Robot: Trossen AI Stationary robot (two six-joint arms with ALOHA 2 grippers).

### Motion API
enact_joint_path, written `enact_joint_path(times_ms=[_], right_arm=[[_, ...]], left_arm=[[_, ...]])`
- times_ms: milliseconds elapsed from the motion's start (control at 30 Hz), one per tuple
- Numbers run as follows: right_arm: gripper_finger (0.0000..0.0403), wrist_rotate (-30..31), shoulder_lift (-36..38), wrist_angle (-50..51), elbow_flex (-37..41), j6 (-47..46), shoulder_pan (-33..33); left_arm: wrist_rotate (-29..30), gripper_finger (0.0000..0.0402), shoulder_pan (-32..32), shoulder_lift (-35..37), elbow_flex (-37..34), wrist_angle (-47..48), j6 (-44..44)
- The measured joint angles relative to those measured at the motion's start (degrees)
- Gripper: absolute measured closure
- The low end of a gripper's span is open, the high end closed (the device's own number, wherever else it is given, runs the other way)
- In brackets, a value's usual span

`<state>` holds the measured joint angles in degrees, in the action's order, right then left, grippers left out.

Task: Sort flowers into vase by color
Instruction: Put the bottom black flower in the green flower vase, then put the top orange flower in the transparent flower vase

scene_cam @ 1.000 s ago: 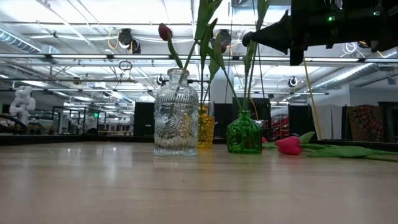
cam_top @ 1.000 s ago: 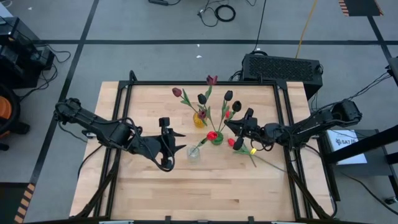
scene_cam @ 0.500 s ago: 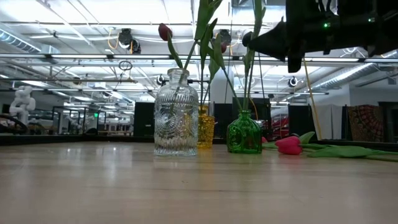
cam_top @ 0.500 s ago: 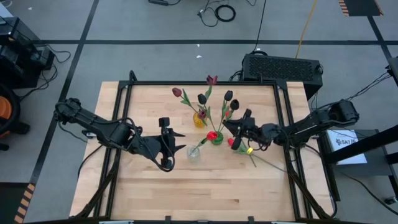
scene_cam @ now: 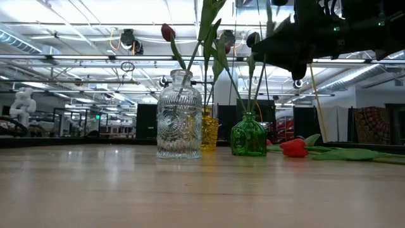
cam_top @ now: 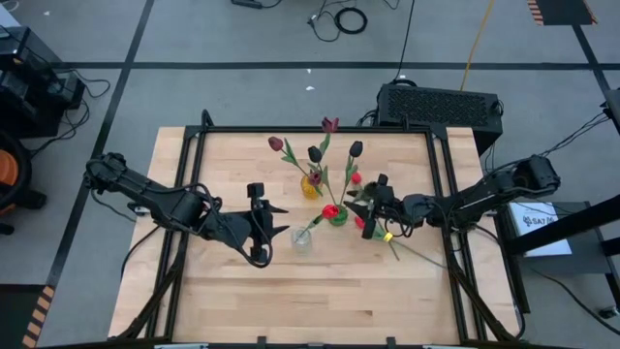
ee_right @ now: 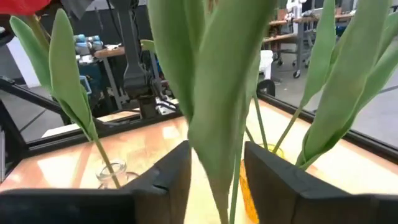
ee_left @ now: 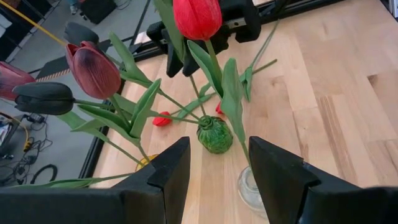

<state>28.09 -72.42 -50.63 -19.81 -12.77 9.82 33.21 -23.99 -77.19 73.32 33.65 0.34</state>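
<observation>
Three small vases stand mid-table: a yellow one (cam_top: 310, 186) with maroon and near-black tulips, a green one (cam_top: 336, 215) with red and dark tulips, and a clear one (cam_top: 301, 238) with one red tulip. Another red tulip (scene_cam: 293, 147) lies flat on the table to the right of the green vase. My right gripper (cam_top: 356, 202) is open, up among the green vase's stems, with a green leaf (ee_right: 217, 124) between its fingers. My left gripper (cam_top: 281, 220) is open and empty, just left of the clear vase. My right gripper has a green leaf of the green vase's flowers between its two fingers, coming level from the table's right. I cannot tell whether the fingers touch it.
The lying tulip's stem and leaves (scene_cam: 354, 153) stretch toward the table's right edge. A black frame (cam_top: 441, 194) borders the table. There is bare wood (cam_top: 310, 301) across the near half.
My right gripper has gone a little down, in among the stems and leaves above the green vase. My left gripper has kept still.
</observation>
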Motion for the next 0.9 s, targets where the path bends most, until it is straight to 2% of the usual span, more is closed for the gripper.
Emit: enact_joint_path(times_ms=[167,433,667,900], right_arm=[[0.0218,-3.09,1.96,4.10,0.00,-1.60,-0.15],[0.0169,-3.16,11.58,17.13,0.00,-3.35,-0.02],[0.0156,-3.40,20.40,30.96,0.00,-4.59,1.50],[0.0156,-8.98,26.20,39.44,-0.02,-6.73,3.10]], left_arm=[[0.00,0.0231,0.00,0.00,0.00,0.09,0.02],[0.00,0.0231,-0.01,0.00,0.00,0.42,0.02],[0.00,0.0231,-0.01,0.00,0.00,0.44,0.02],[0.00,0.0231,-0.01,0.00,0.00,0.44,0.02]])
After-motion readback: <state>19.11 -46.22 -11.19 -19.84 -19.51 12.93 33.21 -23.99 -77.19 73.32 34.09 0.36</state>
